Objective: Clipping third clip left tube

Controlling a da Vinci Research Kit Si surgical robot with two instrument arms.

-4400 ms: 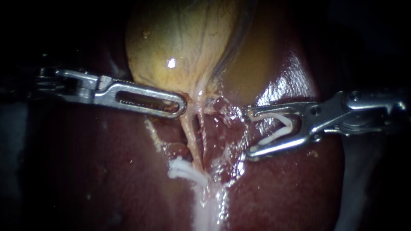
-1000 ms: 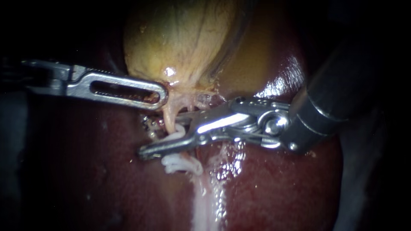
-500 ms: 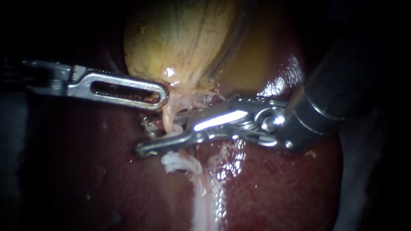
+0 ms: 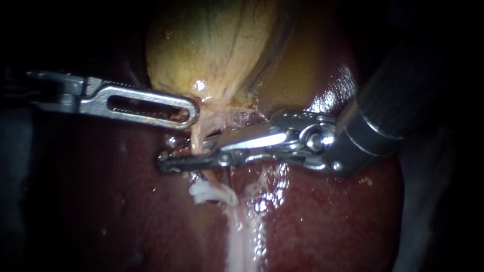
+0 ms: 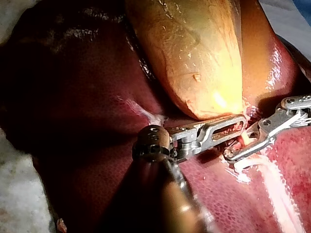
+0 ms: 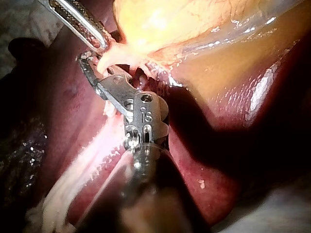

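Two instruments listed. Left instrument (image 4: 194, 113): clamped on the neck of the gallbladder (image 4: 217, 50), by which the tube is drawn taut. Right instrument (image 4: 169, 162): closed across the left tube (image 4: 197, 138), just above the white clips (image 4: 212, 192). Recommended: the squeeze to be completed squarely across the tube, with tension held even, before any release.

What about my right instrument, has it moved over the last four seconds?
Yes. The right instrument has come in leftward across the liver to the left tube, just above the white clips; its jaws now close on that tube.
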